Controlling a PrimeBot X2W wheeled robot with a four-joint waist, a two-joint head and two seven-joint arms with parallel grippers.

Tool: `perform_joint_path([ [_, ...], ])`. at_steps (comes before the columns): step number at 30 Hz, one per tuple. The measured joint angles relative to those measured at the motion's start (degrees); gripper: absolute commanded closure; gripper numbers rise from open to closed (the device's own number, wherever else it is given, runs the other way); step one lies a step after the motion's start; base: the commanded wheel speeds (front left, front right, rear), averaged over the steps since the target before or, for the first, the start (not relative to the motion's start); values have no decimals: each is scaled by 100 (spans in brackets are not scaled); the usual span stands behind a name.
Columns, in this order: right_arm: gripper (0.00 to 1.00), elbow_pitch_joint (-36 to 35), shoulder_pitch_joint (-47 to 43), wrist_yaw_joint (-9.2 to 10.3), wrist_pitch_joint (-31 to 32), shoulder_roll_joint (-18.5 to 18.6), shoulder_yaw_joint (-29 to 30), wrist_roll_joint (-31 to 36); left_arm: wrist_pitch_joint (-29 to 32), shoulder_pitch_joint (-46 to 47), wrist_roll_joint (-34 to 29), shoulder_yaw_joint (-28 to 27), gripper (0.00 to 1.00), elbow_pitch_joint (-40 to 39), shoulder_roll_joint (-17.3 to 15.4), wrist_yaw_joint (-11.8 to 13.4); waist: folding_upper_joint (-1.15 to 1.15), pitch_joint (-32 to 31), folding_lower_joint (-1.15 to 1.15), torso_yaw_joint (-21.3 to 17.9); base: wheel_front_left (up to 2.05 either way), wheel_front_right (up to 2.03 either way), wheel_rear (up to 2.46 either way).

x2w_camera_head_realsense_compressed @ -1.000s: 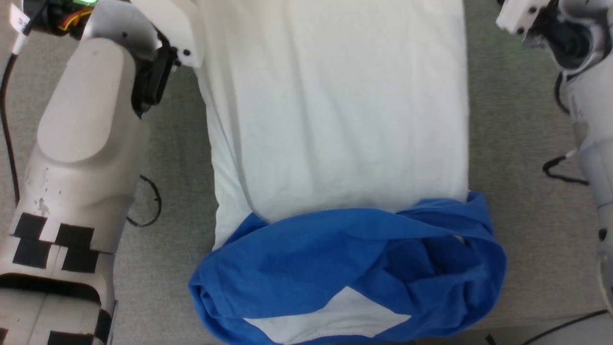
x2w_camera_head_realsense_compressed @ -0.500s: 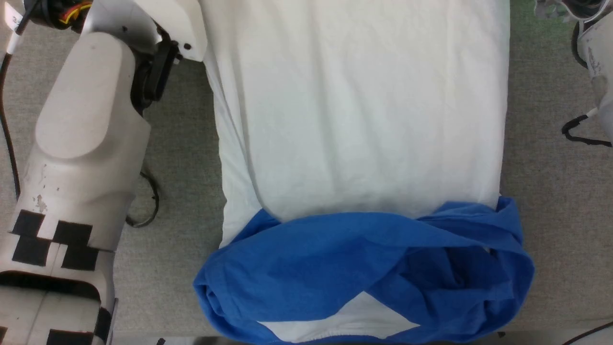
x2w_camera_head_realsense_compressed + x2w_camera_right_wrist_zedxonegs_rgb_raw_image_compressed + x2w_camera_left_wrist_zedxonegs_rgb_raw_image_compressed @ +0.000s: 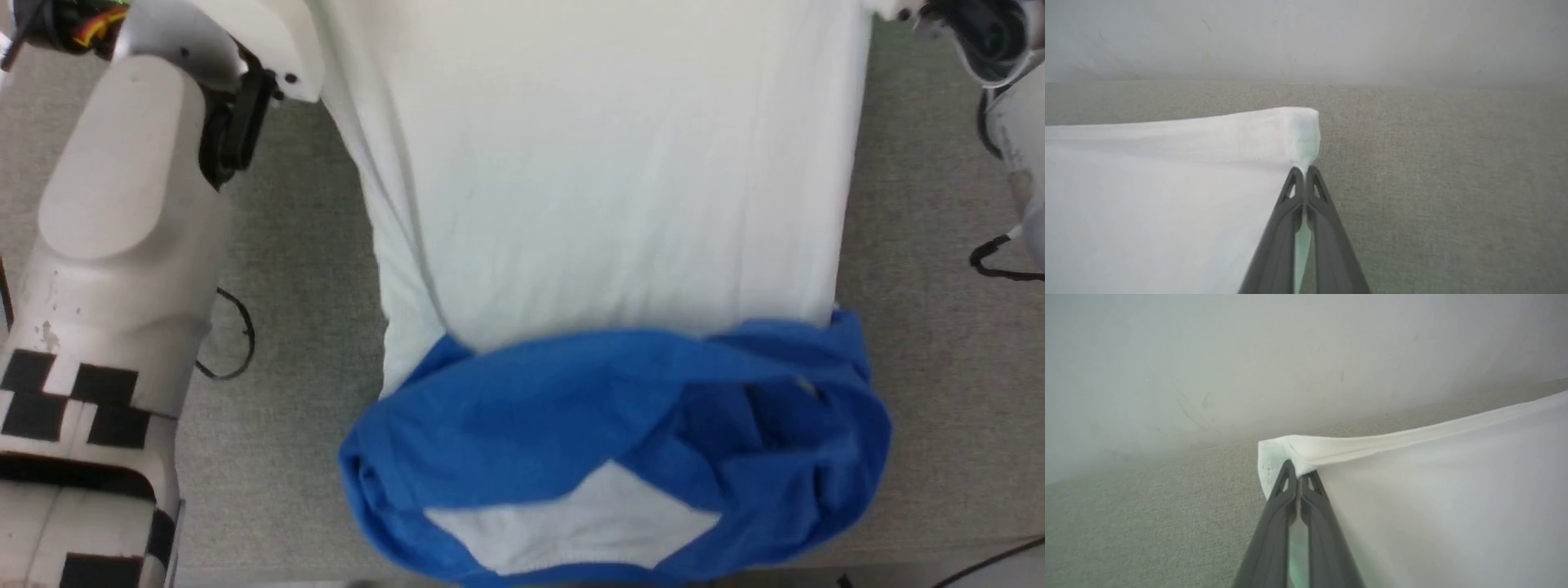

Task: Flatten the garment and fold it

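The garment lies spread on the grey surface, its white body running away from me and its blue sleeves bunched across the near end. In the left wrist view my left gripper is shut on the garment's white hem corner. Seen from the right wrist, my right gripper is shut on the opposite hem corner. Both corners sit a little above the surface. In the head view the left forearm fills the left side and the right wrist is at the top right.
Grey felt-like surface runs along both sides of the garment. A pale wall stands just beyond the far hem. Thin black cables hang by the left arm and another by the right.
The right gripper has shut on the far right hem corner. The white body looks much as before. The head view has shifted slightly.
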State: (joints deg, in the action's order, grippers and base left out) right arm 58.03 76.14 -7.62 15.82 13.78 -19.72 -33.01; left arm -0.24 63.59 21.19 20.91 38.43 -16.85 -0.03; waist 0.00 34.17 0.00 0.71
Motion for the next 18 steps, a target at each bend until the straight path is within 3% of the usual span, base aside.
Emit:
perform_joint_path([
  [9,100,298,396,-3,-1655,-38,148,304,-603,489,-13,-69,100,408,-86,4,0,-520,0,-123,0,0,0],
  [14,100,243,411,-1,-2113,-100,-66,363,-969,520,51,-181,100,434,-88,8,0,-806,0,-203,0,0,0],
  [18,100,-189,-123,0,-2414,-62,-502,238,-1256,-115,275,-356,100,164,-33,83,0,-1074,-1,-227,0,0,0],
])
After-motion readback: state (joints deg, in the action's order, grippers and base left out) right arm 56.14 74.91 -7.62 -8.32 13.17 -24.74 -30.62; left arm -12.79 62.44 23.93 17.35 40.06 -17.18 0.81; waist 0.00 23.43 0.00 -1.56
